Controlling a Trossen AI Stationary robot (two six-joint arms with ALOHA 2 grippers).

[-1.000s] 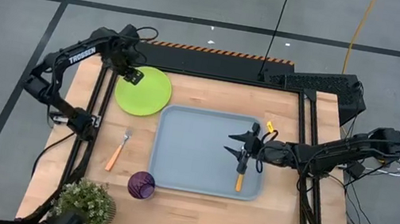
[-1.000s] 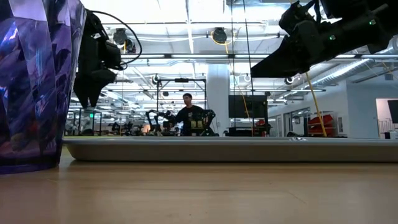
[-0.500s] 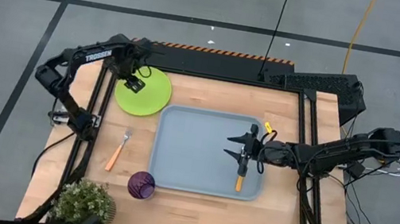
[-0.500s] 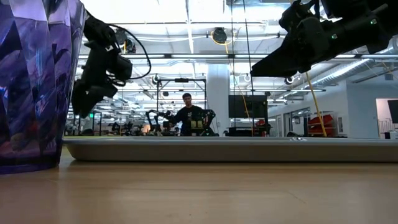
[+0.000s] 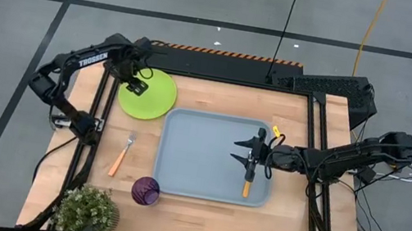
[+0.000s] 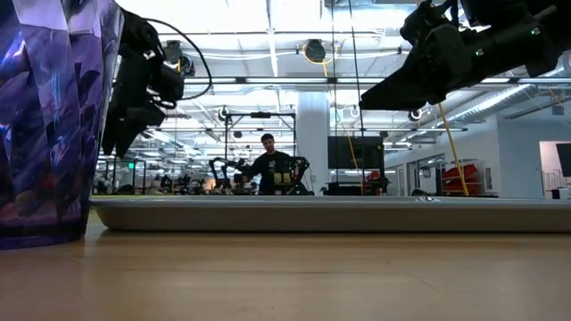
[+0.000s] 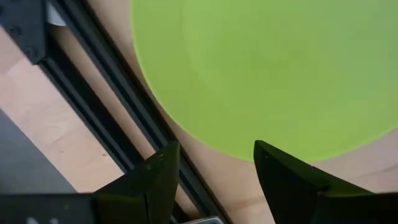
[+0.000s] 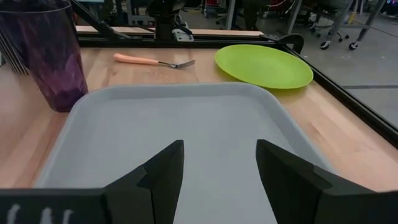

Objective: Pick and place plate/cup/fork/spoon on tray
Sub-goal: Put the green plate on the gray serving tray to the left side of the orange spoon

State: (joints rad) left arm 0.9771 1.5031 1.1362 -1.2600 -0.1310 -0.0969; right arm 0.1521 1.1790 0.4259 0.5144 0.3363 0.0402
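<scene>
One of four pieces is judged placed: the spoon [image 5: 245, 186], a slim orange-handled utensil, is seen lying on the tray [image 5: 193, 143] near its right edge. Its bowl is hidden beneath the right gripper [image 5: 251, 158], which is held above the tray with fingers partly open and nothing between them. Three pieces are left on the pale wooden table [image 5: 197, 222]. The plate [image 5: 155, 99], flat, round, smooth and lime-green, is set just beyond the tray's far left corner. The left gripper [image 7: 214, 177] is poised over the plate's rim, jaws parted and empty. The fork [image 5: 121, 155], orange-handled with silver tines, is laid left of the tray. The cup [image 5: 146, 191], a faceted translucent purple tumbler, is stood at the tray's near left corner. The tray is matte grey-blue, rectangular, round-cornered and raised-rimmed.
</scene>
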